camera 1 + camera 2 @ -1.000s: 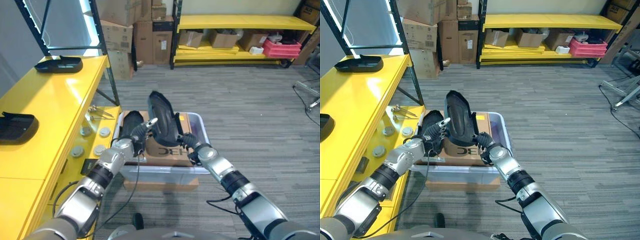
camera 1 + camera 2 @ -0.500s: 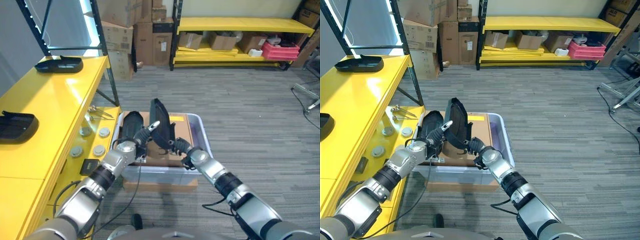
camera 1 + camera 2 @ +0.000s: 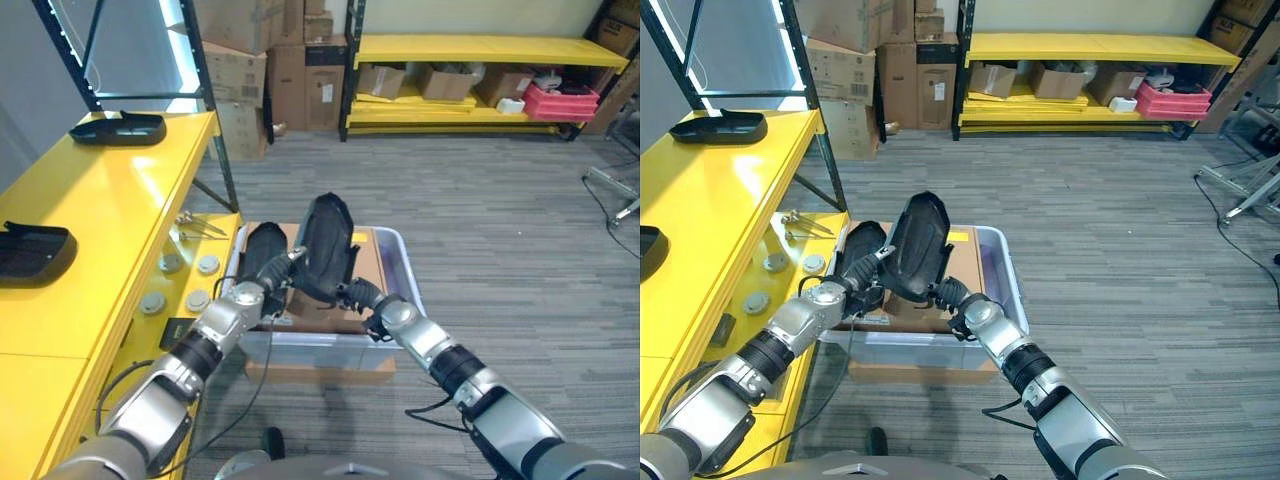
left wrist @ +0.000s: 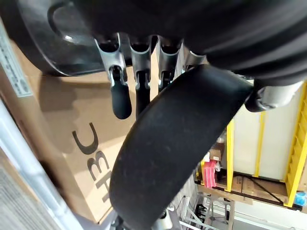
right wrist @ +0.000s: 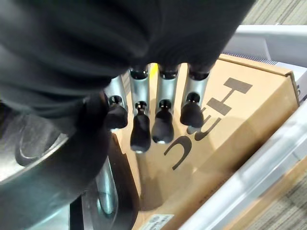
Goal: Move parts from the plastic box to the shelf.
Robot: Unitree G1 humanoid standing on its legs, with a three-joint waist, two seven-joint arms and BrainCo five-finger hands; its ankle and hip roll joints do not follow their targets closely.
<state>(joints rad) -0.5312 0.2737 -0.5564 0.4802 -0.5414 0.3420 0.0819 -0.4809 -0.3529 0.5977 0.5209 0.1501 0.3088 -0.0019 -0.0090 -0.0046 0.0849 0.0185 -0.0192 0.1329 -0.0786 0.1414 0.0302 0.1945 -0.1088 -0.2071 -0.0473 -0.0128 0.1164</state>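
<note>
up close, my left wrist view shows the left hand [image 4: 139, 72] fingers straight against the matte black oval part [image 3: 322, 248]; my right hand [image 3: 372, 303] clasps its lower edge above the plastic box [image 3: 405, 262].

I see a yellow shelf [image 3: 90, 220] on my left. Two black parts lie on it, one far back [image 3: 118, 128] and one near the edge [image 3: 32, 252]. The grey floor [image 3: 500, 220] carries a plastic box [image 3: 400, 262], which sits on a flat cardboard piece [image 3: 320, 370].
</note>
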